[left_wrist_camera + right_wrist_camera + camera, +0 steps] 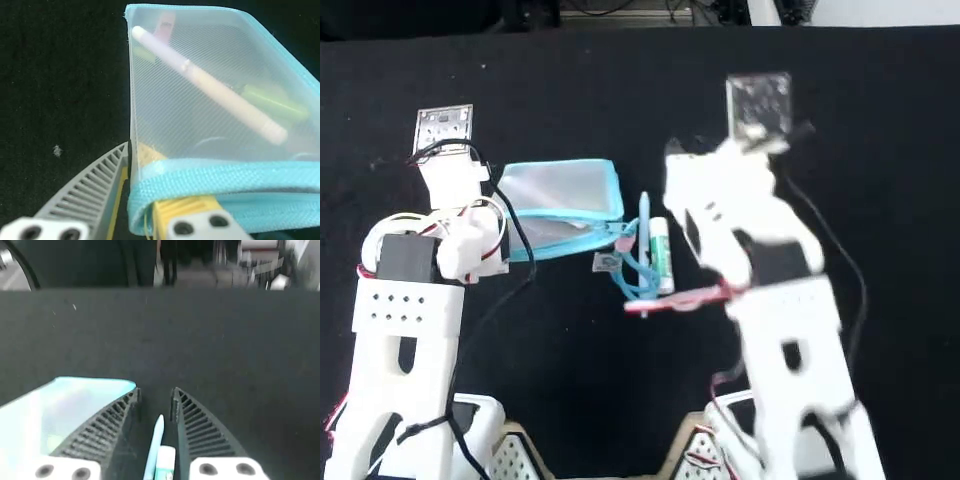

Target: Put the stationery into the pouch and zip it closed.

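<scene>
Right gripper [155,393] part open, high up near the blue pen [155,440], its long axis running in line with my jaws; left gripper [134,150] clamped on the pouch [200,95] corner.

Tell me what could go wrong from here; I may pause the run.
The right hand is part open, high up near the blue pen, with the glue stick close beside it; closing on the pen may catch both or knock one away. The left hand pinches the pouch by one edge only, so it may slip free.

pouch [165,125] teal edge pinched in left hand [134,156]; pale pen [207,85], green stick [275,103] show through mesh
</scene>
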